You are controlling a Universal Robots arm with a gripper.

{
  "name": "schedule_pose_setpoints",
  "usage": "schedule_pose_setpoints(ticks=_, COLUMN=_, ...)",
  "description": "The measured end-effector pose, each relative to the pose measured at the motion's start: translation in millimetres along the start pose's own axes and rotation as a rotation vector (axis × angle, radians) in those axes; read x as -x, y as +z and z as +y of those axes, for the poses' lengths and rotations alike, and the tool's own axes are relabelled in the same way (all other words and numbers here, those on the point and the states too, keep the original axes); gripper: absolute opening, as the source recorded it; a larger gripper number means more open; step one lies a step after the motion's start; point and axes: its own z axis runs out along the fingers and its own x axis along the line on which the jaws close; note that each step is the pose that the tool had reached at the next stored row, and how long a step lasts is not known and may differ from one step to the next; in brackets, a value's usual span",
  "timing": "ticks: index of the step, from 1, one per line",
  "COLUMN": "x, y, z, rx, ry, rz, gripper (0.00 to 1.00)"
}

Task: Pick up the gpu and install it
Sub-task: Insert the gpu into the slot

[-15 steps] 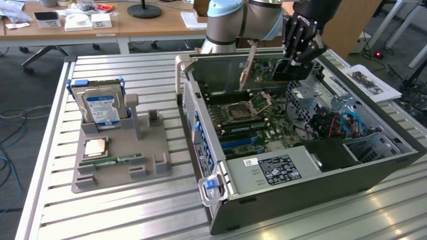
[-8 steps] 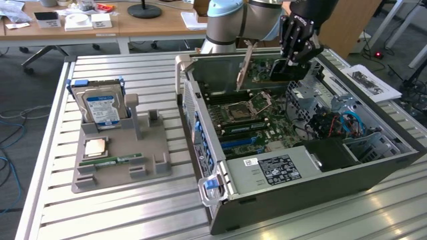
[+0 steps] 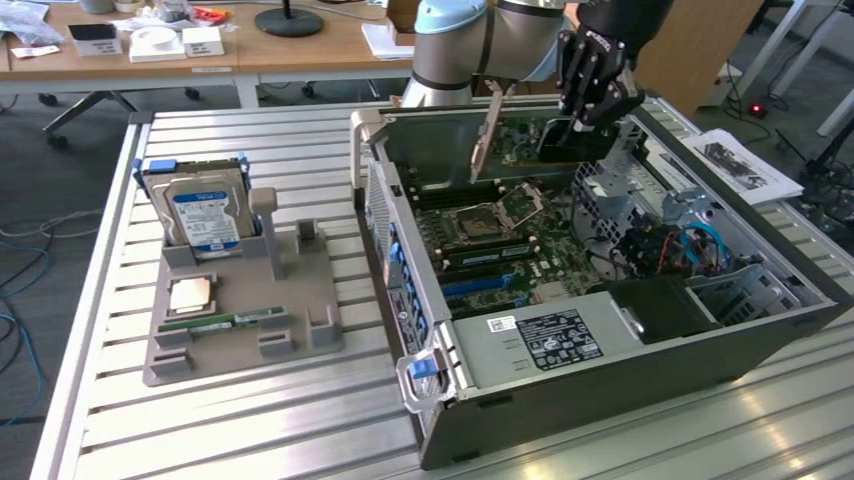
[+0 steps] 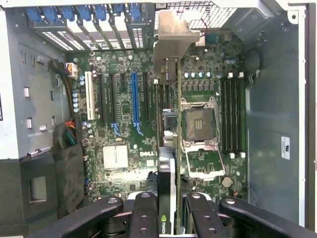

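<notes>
**Gripper (image 3: 594, 108) clamped on the gpu (image 3: 550, 148) over an open computer case (image 3: 574, 390)**

Exterior view: the black gripper reaches down from the arm at the far end of the computer case, which lies on its side with the interior exposed. Its fingers are closed on the gpu, a thin card held upright on edge, with a tan metal bracket (image 3: 489, 125) hanging on the side toward the exterior view's left. The card sits above the far part of the green motherboard (image 3: 487, 255). Its lower edge is clear of the board. Well apart, toward the exterior view's left, a grey tray (image 3: 240, 355) on the slatted table (image 3: 267, 430) carries an upright hard drive (image 3: 207, 215) with a blue label and a narrow green memory stick (image 3: 220, 323) lying flat.

Wrist view: black fingers (image 4: 143, 218) press on both faces of the gpu (image 4: 167, 168), seen edge-on and running away from the camera, its metal bracket (image 4: 173, 44) at the far end near the case's rear openings. Below it lies the motherboard (image 4: 119, 129). The card lines up between a long blue slot (image 4: 134, 99) on one side and the open processor socket (image 4: 199, 124) on the other.
</notes>
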Motion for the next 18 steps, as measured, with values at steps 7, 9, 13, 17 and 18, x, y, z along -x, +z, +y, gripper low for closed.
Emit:
schedule_pose_setpoints(ticks=7, x=-0.1, y=0.0, z=3.7, rx=0.0, ry=0.0, rz=0.0, gripper=0.27)
schedule_pose_setpoints(ticks=9, x=-0.1, y=0.1, z=5.0, rx=0.0, ry=0.0, rz=0.0, gripper=0.27)
schedule_pose_setpoints(ticks=13, x=-0.1, y=0.1, z=6.2, rx=0.0, ry=0.0, rz=0.0, gripper=0.27)
schedule_pose_setpoints(ticks=17, x=-0.1, y=0.6, z=7.4, rx=-0.0004, ry=0.0, rz=-0.0002, gripper=0.27)
schedule_pose_setpoints(ticks=18, x=-0.1, y=1.0, z=7.9, rx=-0.0012, ry=0.0, rz=-0.0003, gripper=0.27)
